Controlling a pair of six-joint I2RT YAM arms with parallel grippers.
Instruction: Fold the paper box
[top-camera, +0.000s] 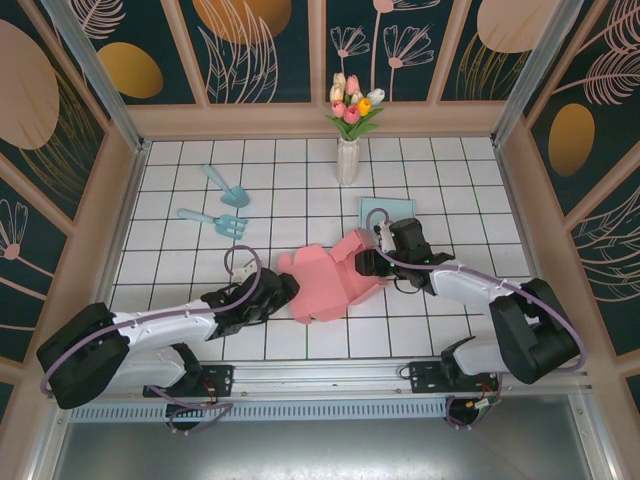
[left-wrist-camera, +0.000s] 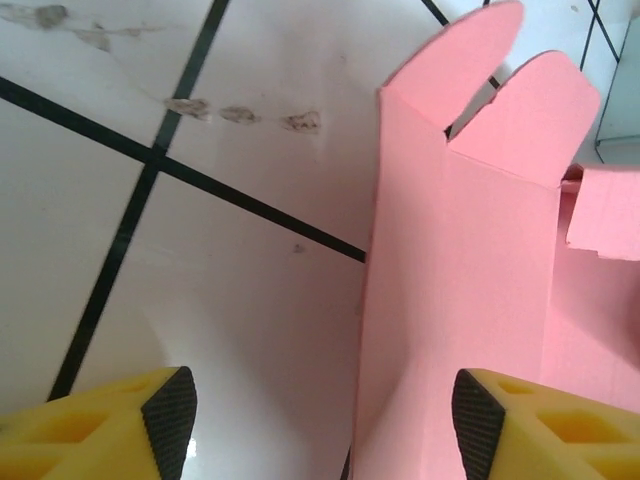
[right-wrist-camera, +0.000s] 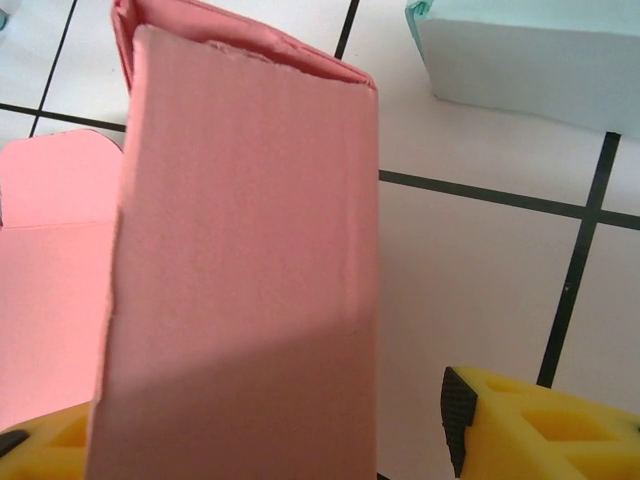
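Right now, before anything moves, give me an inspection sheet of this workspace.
Surface: white tiled table, a few brownish smudges.
Job's things: pink paper box, partly folded, mid-table.
Clutter: teal trowel, teal fork, vase of tulips, pale blue box.
Grippers: left gripper open, an upright flap close to one finger; right gripper open, astride a raised panel.
Cables: purple cables along both arms; no snag seen.
Surroundings: wood-framed floral wall panels.
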